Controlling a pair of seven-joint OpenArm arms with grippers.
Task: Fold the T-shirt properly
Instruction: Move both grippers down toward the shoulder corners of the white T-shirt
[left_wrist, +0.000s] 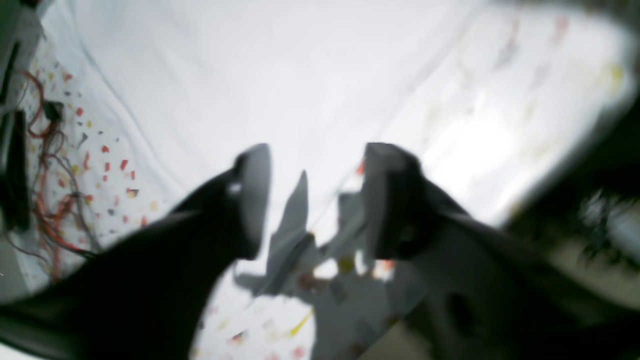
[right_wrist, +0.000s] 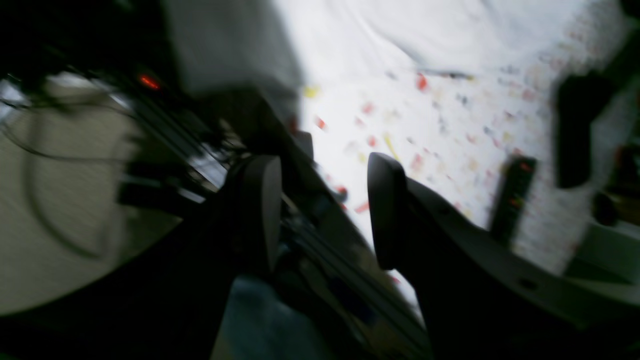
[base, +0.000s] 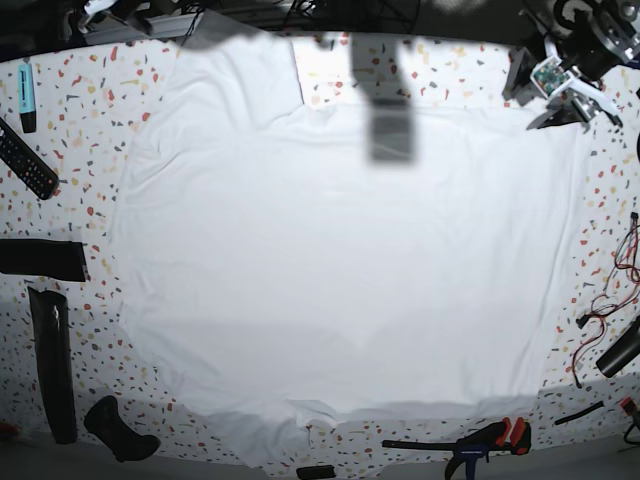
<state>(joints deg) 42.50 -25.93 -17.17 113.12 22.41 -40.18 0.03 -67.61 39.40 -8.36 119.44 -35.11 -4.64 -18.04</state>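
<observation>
White speckled stone makes up the tabletop (base: 90, 170), and much of it lies under the T-shirt (base: 340, 270), which is spread flat and open across the middle, still a single unfolded sheet. One sleeve reaches toward the far edge and another bunches at the near edge, where a few soft wrinkles gather; the rest of the cloth looks smooth. No fold has been made yet, so the work is at its very start.

The left gripper (left_wrist: 315, 200) hangs above the cloth's edge near a far corner of the table. Its jaws stand wide apart with nothing between them, only shirt and bare tabletop below. The right gripper (right_wrist: 325, 210) is mostly out of the base view; its own camera shows the jaws parted and empty, aimed past the table's edge with the shirt further off.

Around the rim sit smaller things: a remote control (base: 27, 160) and a dark strip (base: 52, 360) on one side, a tangle of red wires (base: 610, 300) on the other, and a red-handled clamp (base: 470, 445) along the near edge.

The main risk is the thin cloth itself. A pinch that takes only the top layer, or misses the hem and closes on stone, would lift a peak instead of a clean edge and drag wrinkles across the body. Uneven pulls by the two arms would skew the fold. A sweep near the wires could snag them.
</observation>
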